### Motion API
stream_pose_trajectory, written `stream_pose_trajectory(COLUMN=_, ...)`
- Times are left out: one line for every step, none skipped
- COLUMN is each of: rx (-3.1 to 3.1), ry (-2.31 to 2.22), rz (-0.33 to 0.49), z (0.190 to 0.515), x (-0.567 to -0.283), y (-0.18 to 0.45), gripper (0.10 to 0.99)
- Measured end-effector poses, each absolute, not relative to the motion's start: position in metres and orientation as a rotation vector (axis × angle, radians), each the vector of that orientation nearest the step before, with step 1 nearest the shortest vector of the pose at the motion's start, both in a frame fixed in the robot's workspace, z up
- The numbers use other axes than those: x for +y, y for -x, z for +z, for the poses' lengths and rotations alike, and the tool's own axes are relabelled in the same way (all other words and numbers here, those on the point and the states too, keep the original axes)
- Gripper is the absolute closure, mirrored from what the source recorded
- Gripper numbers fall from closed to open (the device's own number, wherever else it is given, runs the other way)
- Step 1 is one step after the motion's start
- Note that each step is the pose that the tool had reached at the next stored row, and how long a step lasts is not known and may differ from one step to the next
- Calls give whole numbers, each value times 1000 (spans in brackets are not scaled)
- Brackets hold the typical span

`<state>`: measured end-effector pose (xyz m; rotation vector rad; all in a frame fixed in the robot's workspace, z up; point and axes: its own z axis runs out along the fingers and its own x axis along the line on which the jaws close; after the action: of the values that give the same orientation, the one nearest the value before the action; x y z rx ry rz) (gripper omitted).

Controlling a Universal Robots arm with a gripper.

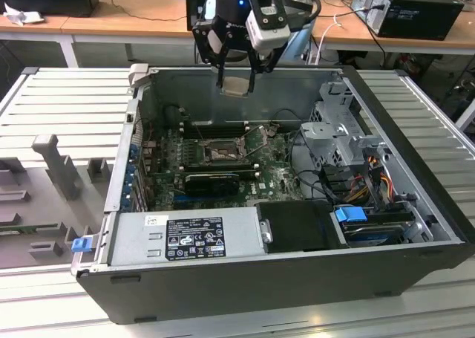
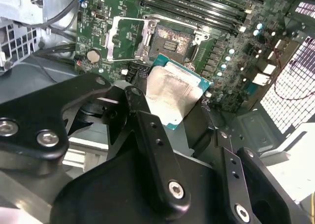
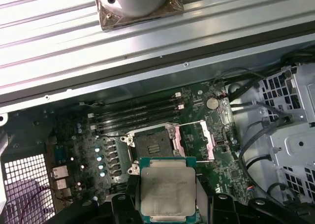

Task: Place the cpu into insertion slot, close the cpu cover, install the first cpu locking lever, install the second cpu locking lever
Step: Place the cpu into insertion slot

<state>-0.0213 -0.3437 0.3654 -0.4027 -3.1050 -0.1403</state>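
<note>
My tool [image 1: 237, 78] is closed down to about chip width and has the cpu [image 3: 167, 190] pinched by two opposite edges. The chip is flat, w/ its metal face toward both wrist cams. It hangs in the air over the open PC case [image 1: 297, 93], well clear of the board.

The insertion slot [image 3: 153, 146] lies below the tool and a bit ahead of it, just past the chip's far edge in both wrist views. The cpu cover [image 3: 201, 139] is flipped open to one side of the socket, so the dark socket is bare.

Handling, my judgement: the chip is light, stiff and thin, w/ a slick metal top. Underside contacts & socket pins are fragile, so edge grip only, no pressure on the faces and no dragging across the socket. The hold looks centred on the sides, w/ the far corners free.

Room: open air all round the tool at this height. Lower down it's tighter:
- RAM slots [image 3: 135, 116] sit just beyond the socket.
- The opened cover sits beside the socket.
- Cables [image 3: 248, 135] & the drive cage [image 1: 343, 130] are farther off on the cover's side.
</note>
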Motion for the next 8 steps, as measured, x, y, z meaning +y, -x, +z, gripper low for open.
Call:
stream_pose_trajectory(rx=-3104, ry=414, rz=-139, z=365, x=-344, y=21, gripper=545)
stream_pose_trajectory(rx=-3102, ry=432, rz=-139, z=365, x=-344, y=21, gripper=545)
stream_pose_trajectory(rx=-3099, ry=461, rz=-138, z=365, x=-344, y=21, gripper=545)
stream_pose_trajectory(rx=-3097, ry=473, rz=-138, z=365, x=-344, y=21, gripper=545)
stream_pose_trajectory(rx=-3096, ry=485, rz=-138, z=365, x=-344, y=21, gripper=545)
stream_pose_trajectory(rx=-3094, ry=501, rz=-138, z=365, x=-344, y=21, gripper=545)
stream_pose_trajectory(rx=-3092, ry=511, rz=-138, z=365, x=-344, y=21, gripper=545)
stream_pose_trajectory(rx=-3090, ry=529, rz=-139, z=365, x=-344, y=21, gripper=545)
